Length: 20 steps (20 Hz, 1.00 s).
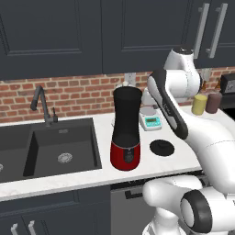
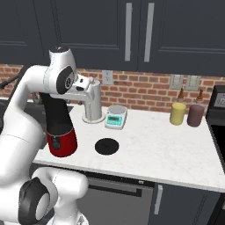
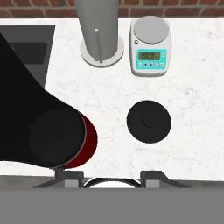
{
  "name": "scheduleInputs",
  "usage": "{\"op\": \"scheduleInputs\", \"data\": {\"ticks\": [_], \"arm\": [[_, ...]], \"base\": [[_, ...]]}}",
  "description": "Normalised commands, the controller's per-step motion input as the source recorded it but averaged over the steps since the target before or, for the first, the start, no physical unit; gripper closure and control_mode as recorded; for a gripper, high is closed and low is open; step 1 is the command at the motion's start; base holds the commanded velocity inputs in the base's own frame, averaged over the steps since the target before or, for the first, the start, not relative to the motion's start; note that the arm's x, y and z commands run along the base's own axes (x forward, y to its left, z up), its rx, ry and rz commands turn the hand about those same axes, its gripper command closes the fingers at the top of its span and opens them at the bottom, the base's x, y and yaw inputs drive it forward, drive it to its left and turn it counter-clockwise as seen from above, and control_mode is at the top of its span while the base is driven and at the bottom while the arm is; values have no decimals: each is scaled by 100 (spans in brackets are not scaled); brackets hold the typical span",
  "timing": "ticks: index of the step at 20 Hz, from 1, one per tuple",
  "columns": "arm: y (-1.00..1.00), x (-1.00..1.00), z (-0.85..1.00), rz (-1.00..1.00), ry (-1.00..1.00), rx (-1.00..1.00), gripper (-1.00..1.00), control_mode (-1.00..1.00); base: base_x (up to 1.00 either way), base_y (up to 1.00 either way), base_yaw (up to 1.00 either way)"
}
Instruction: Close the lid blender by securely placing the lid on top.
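Black lid [image 3: 148,121] flat on the white counter [image 3: 197,109], just right of the blender [image 1: 125,131] and apart from it, in front of the small scale [image 3: 151,46]. Blender jar open at the top, red base near the counter's front edge, sink [image 1: 50,147] to its left. Gripper [image 3: 111,177] high above the counter, looking straight down, fingers [image 3: 68,176] spread wide, holding nothing. Grey cylinder [image 3: 99,30] behind, beside the scale. Yellow and brown canisters [image 2: 178,113] far right by the brick wall.
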Motion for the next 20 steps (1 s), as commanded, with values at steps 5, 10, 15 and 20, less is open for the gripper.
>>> {"op": "scheduleInputs", "data": {"ticks": [5, 10, 15, 20], "arm": [[3, -15, -20, 1, -7, 0, -100, -100], [-38, -57, -50, 27, -40, 7, -100, -100], [-93, -13, -52, 41, -17, 12, -100, -100], [-92, 11, -50, 48, 1, 1, -100, -100]], "base": [[0, 0, 0], [0, 0, 0], [0, 0, 0], [0, 0, 0]]}}
